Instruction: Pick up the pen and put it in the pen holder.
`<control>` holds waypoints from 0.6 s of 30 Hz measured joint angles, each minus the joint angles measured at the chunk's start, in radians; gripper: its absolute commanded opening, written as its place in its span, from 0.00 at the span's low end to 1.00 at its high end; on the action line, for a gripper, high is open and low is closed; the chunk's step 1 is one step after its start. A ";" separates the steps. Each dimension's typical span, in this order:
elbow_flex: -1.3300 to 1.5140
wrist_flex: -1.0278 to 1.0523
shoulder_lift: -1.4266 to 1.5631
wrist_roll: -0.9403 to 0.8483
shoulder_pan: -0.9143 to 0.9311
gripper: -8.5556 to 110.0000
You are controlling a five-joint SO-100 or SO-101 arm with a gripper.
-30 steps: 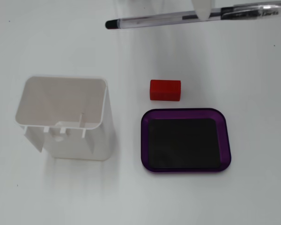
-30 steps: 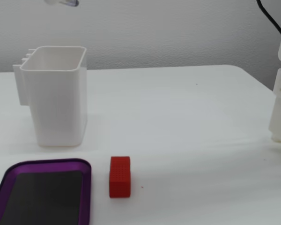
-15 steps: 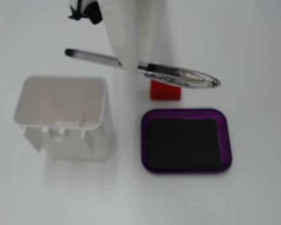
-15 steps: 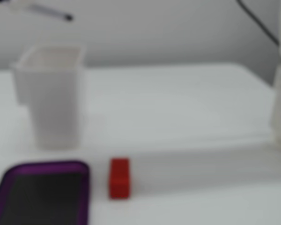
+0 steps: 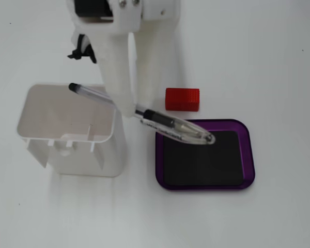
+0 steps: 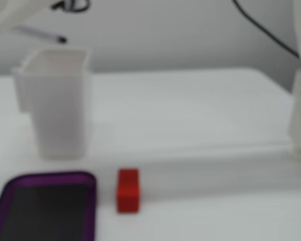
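1. The pen holder (image 5: 67, 129) is the largest thing. It stands upright at the left of the top-down fixed view, and in the blurred side fixed view (image 6: 55, 103) it is at the left of the middle. Its opening is turned up and nothing lies inside it, so the last step of the task is not done.

2. The arm (image 5: 132, 31) enters from the upper edge of the top-down view and reaches down to the right wall of the holder.

3. The purple tray (image 5: 248, 155) lies flat at the lower right of the centre in the top-down view, beside the holder and apart from it. It has no part in the task.

4. The pen (image 5: 170, 125) is off the table, so the pick-up is done. It is held almost level. Its black end cap is over the back part of the holder's opening, and its clear pointed tip is over the upper middle of the tray. In the side view a dark end (image 6: 62, 39) and part of the clear barrel show above the holder, at the upper left.

5. The gripper (image 5: 129, 107) is closed around the middle of the pen; its fingers are narrow.

6. The red block (image 5: 182, 99) sits just above the tray, untouched.

7. What is left, in my judgement: to tilt the pen more upright over the opening, lower it and release it.
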 measured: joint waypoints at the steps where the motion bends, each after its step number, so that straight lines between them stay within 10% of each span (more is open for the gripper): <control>1: 0.000 -0.002 0.000 0.003 -0.003 0.07; 18: 0.000 -0.003 0.000 0.044 0.086 0.07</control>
